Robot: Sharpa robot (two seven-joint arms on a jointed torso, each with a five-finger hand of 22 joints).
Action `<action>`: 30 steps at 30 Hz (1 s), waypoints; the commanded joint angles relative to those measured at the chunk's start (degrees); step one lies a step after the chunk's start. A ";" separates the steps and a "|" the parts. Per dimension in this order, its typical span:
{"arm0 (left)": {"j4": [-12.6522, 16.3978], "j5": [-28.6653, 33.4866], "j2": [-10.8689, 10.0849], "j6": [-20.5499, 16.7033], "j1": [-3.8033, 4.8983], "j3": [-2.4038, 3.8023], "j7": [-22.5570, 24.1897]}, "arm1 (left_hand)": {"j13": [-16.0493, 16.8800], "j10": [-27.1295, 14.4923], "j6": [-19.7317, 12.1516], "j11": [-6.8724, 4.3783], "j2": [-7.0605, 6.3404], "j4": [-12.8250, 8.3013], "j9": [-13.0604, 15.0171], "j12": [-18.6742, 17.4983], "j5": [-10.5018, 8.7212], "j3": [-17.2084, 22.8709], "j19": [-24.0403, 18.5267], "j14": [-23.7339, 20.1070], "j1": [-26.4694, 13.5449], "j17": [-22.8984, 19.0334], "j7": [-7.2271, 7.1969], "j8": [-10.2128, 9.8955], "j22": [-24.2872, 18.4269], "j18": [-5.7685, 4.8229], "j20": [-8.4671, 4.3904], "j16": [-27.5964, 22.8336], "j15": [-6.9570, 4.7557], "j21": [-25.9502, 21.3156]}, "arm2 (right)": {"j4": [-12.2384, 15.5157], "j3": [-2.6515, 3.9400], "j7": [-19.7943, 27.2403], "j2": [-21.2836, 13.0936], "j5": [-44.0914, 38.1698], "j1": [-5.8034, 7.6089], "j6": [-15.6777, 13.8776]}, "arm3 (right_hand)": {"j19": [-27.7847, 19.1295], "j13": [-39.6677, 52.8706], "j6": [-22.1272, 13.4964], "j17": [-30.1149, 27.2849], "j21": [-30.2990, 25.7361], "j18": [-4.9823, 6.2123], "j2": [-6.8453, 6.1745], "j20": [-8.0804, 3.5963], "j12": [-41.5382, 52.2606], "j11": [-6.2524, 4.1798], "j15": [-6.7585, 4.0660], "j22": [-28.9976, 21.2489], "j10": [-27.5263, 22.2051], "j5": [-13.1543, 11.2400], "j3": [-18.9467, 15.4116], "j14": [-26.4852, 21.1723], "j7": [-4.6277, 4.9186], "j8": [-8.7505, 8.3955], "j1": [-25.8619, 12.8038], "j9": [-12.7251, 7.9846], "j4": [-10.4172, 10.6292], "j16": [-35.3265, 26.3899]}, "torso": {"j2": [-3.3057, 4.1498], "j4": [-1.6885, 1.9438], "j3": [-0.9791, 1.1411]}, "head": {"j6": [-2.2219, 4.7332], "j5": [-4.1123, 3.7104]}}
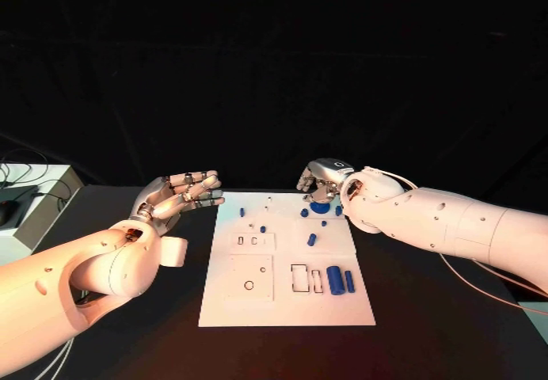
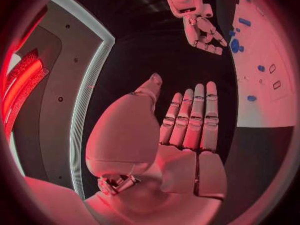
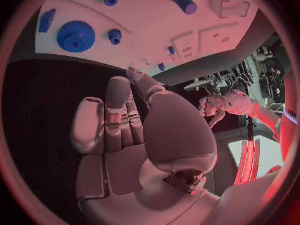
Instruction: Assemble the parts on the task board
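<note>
The white task board lies in the middle of the black table. On it are a blue gear at the far edge, two blue cylinders near the right side, and several small blue pegs. My right hand hovers just beyond the gear, fingers pointing down and holding nothing. The right wrist view has the gear past those empty fingers. My left hand hangs off the board's far left corner, fingers straight and apart, empty.
A pale box with cables stands at the table's left edge. Rectangular slots and a raised plate with a hole mark the board's near half. Bare black table lies on both sides of the board.
</note>
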 commanded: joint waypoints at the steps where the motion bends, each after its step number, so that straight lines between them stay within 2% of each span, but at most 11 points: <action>1: 0.23 -0.58 -0.02 2.11 0.03 0.09 -0.31 | 0.09 -0.02 -0.41 0.12 0.52 -0.32 0.03 0.14 0.07 -0.15 -0.16 -0.35 0.09 -0.07 0.05 0.14 -0.12 -0.82 -0.29 -0.38 -0.07 0.26 | -0.11 -0.02 -2.49 0.18 -6.81 -0.23 2.67 | 1.16 0.02 -0.80 -0.50 -0.16 0.49 -0.69 0.36 -0.18 0.30 0.32 0.46 -0.46 2.01 -0.49 -0.33 0.02 0.12 -0.76 -0.03 0.80 0.88 | 0.55 0.65 -0.21 | 0.03 -0.30; 3: 0.22 -0.62 -0.02 2.24 0.02 0.09 -0.41 | 0.09 -0.09 -0.57 0.15 0.51 -0.29 0.02 0.14 0.08 -0.15 -0.20 -0.38 0.08 -0.07 0.07 0.13 -0.19 -0.81 -0.28 -0.44 -0.05 0.25 | -0.09 -0.04 -2.89 0.18 -7.51 -0.37 3.12 | 1.27 0.08 -0.76 -0.97 -0.92 0.86 -0.97 0.64 -0.19 0.73 0.58 0.12 -1.99 2.35 -1.47 -0.59 0.10 0.13 -0.70 -0.02 1.63 2.10 | 0.74 0.82 -0.37 | 0.04 -0.45; 10: 0.02 -0.73 0.06 2.56 -0.03 0.10 -0.70 | 0.09 -0.35 -1.01 0.24 0.42 -0.24 0.00 0.15 0.07 -0.16 -0.36 -0.54 0.08 -0.08 0.16 0.11 -0.33 -0.83 -0.20 -0.60 0.04 0.17 | 0.54 -0.08 -3.88 -0.41 -8.89 -0.72 4.95 | 1.73 0.02 -0.86 -3.29 -3.08 1.62 -1.20 1.16 -0.15 1.32 1.07 -0.25 -4.62 2.11 -3.66 -1.38 0.42 0.11 0.89 -0.03 3.27 4.70 | 1.22 1.10 -0.68 | 0.00 -0.79; 12: -0.02 -0.75 0.06 2.62 -0.04 0.10 -0.74 | 0.09 -0.36 -1.03 0.24 0.41 -0.23 0.00 0.14 0.07 -0.15 -0.36 -0.54 0.08 -0.08 0.16 0.11 -0.34 -0.83 -0.19 -0.61 0.04 0.17 | 0.56 -0.09 -4.09 -0.49 -9.03 -0.85 5.42 | 2.14 0.01 -0.88 -5.00 -3.94 1.93 -0.96 1.48 -0.15 1.39 1.22 0.46 -4.82 2.04 -5.46 -1.81 0.43 0.10 2.38 -0.03 4.61 6.06 | 1.38 1.13 -0.73 | 0.11 -0.86; 17: 0.00 -0.89 -0.04 2.72 -0.06 0.11 -0.80 | 0.08 -0.44 -1.18 0.26 0.38 -0.17 0.00 0.13 0.07 -0.13 -0.40 -0.60 0.07 -0.07 0.18 0.11 -0.40 -0.81 -0.16 -0.67 0.07 0.16 | 0.27 -0.11 -4.45 -0.49 -9.18 -1.22 6.10 | 2.47 -0.01 -0.80 -6.59 -5.13 2.02 -1.20 1.53 -0.18 1.50 1.29 1.79 -5.32 1.82 -5.26 -2.04 0.45 0.12 2.72 -0.03 5.19 7.17 | 1.72 1.27 -0.85 | 0.16 -1.08; 30: -0.05 -1.03 -0.27 2.83 -0.06 0.14 -0.81 | 0.08 -0.54 -1.33 0.30 0.33 -0.09 0.00 0.14 0.08 -0.09 -0.44 -0.62 0.09 -0.07 0.26 0.11 -0.49 -0.77 -0.11 -0.75 0.10 0.14 | -0.99 -0.13 -4.71 -0.19 -9.73 -1.86 6.73 | 3.21 -0.01 -0.79 -7.48 -8.11 2.31 -0.77 1.61 -0.18 1.60 1.34 3.98 -5.51 1.92 -4.02 -2.21 0.64 0.11 2.57 -0.02 4.49 7.82 | 2.78 1.49 -1.11 | 0.95 -1.30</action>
